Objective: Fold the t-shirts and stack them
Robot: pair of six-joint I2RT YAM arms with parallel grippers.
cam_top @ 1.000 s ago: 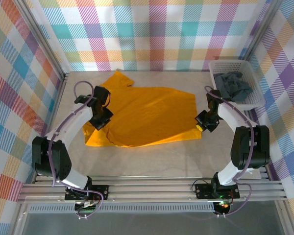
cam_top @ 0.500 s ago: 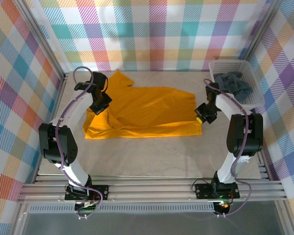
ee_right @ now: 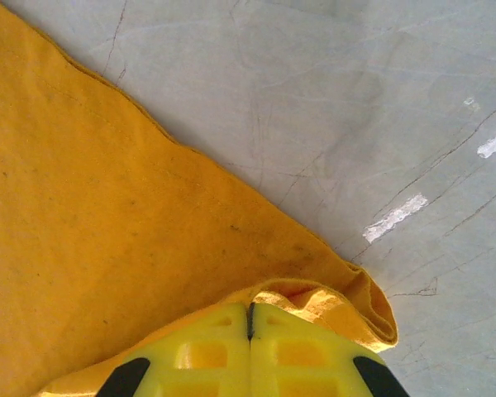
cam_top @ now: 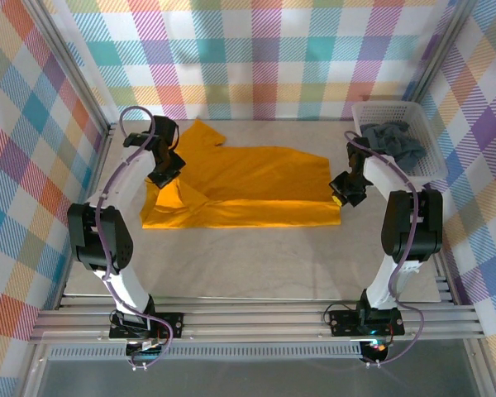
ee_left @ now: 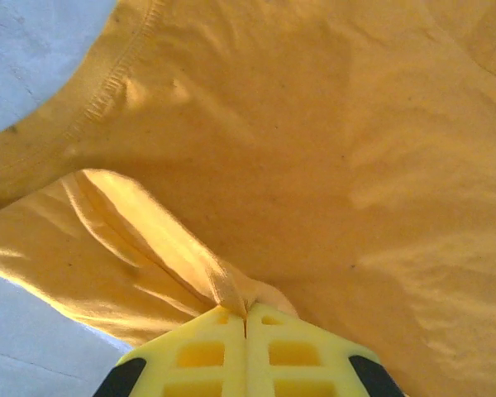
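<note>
The mustard-orange t-shirt (cam_top: 256,194) lies spread across the middle of the desk (cam_top: 256,265), stretched sideways between the two arms, with one sleeve poking out toward the far left corner. Its near edge runs in a fairly straight line from left to right.

The left gripper (cam_top: 163,176) sits at the shirt's left end. In the left wrist view its yellow fingers (ee_left: 202,356) are pressed together with no gap showing between them, and a thin pleat of orange cloth is pinched right at the seam where they meet. The fabric fans out from that pinch, and a stitched hem curves away near the top left.

The right gripper (cam_top: 340,193) is at the shirt's right edge. Its yellow fingers (ee_right: 306,356) are likewise closed tight against each other — a bunched corner of the hem bulges out just beside the tips, so it has hold of the cloth there. Beyond that corner the wrist view shows bare grey desk, marked with scratches and a couple of pale streaks.

The dark slate-grey t-shirt (cam_top: 394,142) lies crumpled in the white basket (cam_top: 428,171) at the far right corner of the desk — well apart from both grippers.
</note>
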